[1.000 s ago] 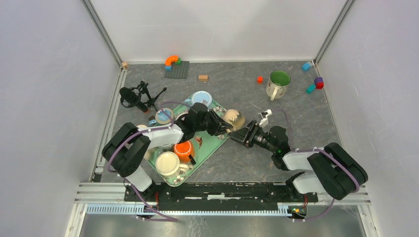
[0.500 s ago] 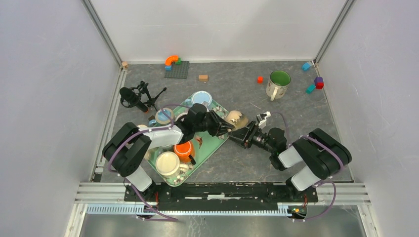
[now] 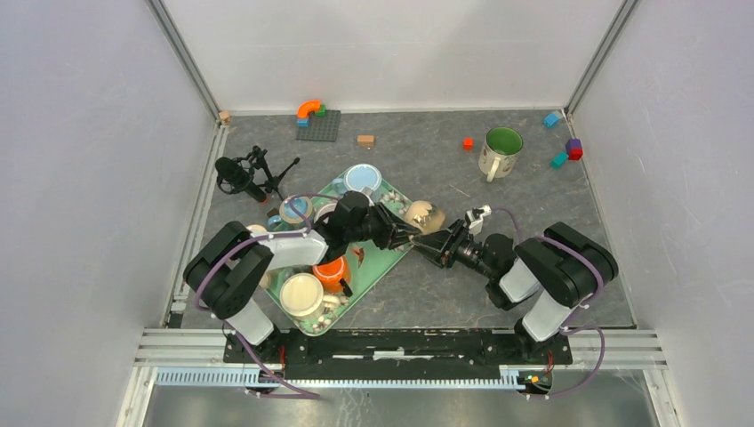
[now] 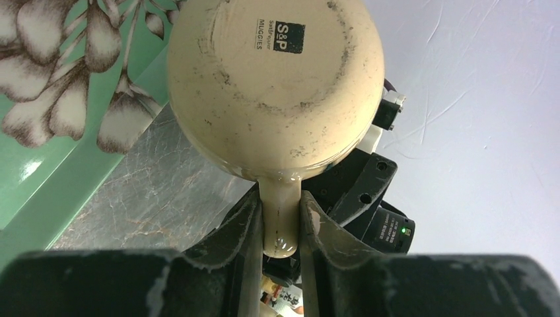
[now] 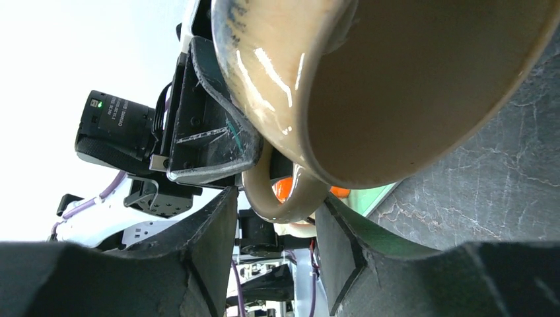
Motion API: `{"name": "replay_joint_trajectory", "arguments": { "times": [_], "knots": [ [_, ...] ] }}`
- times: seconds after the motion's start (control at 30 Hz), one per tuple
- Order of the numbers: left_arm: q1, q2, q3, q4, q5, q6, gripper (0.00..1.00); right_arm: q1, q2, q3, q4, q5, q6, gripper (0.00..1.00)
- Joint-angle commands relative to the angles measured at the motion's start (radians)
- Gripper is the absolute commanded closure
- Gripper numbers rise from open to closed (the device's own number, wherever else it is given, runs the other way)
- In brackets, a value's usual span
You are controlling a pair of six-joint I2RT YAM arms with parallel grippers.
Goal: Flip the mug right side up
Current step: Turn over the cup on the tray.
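Mug [image 4: 274, 86] sideways, handle pinched by left gripper [image 4: 280, 221]

Even, diffuse light from above fills the overhead view. The grey marbled table [image 3: 551, 196] carries only soft, faint shadows, and detail is small but sharp. In the left wrist view the beige ceramic mug [image 4: 274, 79] is crisp, its printed mark legible, while the dark left hand [image 4: 280, 198] at the bottom edge is blurred. The right wrist view is backlit: its upper left blows out to white, glare streaks the mug's glaze, and the right hand [image 5: 276, 198] is a soft, near-black shape.
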Motion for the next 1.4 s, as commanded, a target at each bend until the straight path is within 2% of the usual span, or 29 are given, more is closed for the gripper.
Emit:
{"name": "replay_joint_trajectory", "arguments": {
  "times": [0.0, 0.2, 0.47, 0.73, 0.93, 1.37],
  "knots": [
    [-0.006, -0.046, -0.027, 0.047, 0.050, -0.038, 0.98, -0.006, 0.013, 0.027, 0.071, 0.033, 0.004, 0.50],
    [-0.005, -0.064, -0.065, 0.040, 0.055, -0.029, 0.98, -0.006, -0.003, 0.066, -0.018, 0.040, -0.040, 0.58],
    [-0.005, -0.071, -0.105, 0.018, 0.069, 0.008, 0.98, -0.005, -0.039, 0.132, -0.189, 0.043, -0.156, 0.78],
    [-0.005, -0.078, -0.090, -0.052, 0.062, 0.081, 0.98, 0.006, -0.128, 0.218, -0.543, 0.094, -0.416, 1.00],
    [-0.006, -0.084, -0.014, -0.183, 0.041, 0.201, 0.93, 0.009, -0.222, 0.259, -0.751, 0.189, -0.573, 1.00],
    [-0.005, -0.081, 0.140, -0.421, -0.065, 0.419, 0.78, 0.009, -0.326, 0.297, -0.923, 0.288, -0.723, 1.00]
  ]
}}
